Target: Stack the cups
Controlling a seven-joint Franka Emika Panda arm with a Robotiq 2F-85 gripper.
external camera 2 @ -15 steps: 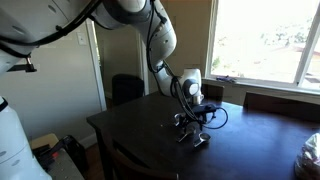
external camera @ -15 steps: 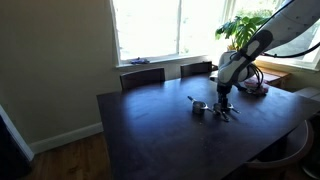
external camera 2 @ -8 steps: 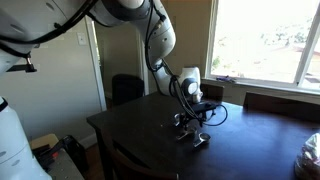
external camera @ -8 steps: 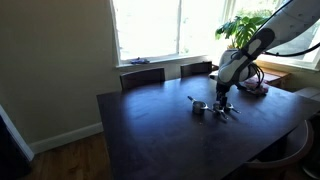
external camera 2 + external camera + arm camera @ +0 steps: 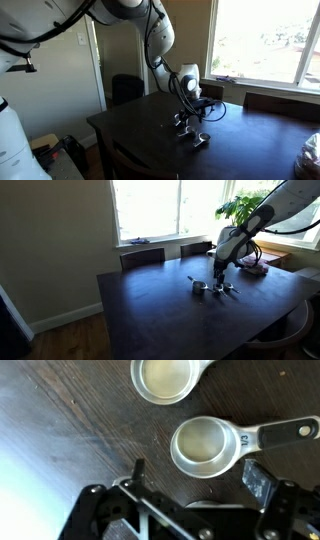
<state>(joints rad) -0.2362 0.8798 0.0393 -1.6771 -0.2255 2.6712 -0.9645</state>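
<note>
Two shiny metal cups show in the wrist view. One cup (image 5: 168, 378) lies at the top edge. The other cup (image 5: 205, 445), with its flat handle pointing right, lies just ahead of my gripper (image 5: 200, 477). The gripper is open and empty, with one dark fingertip on either side, and it hovers above the table. In both exterior views the cups form a small cluster (image 5: 203, 287) (image 5: 199, 140) on the dark table, and the gripper (image 5: 220, 279) (image 5: 194, 113) hangs just over it. There are three cups.
The dark wooden table (image 5: 150, 310) is wide, with chairs (image 5: 142, 256) at its far edge under a window. A potted plant (image 5: 243, 208) and small items (image 5: 256, 269) stand near the arm. A pale object (image 5: 308, 158) sits at the table's corner.
The gripper has risen slightly above the cups. The cups have not moved.
</note>
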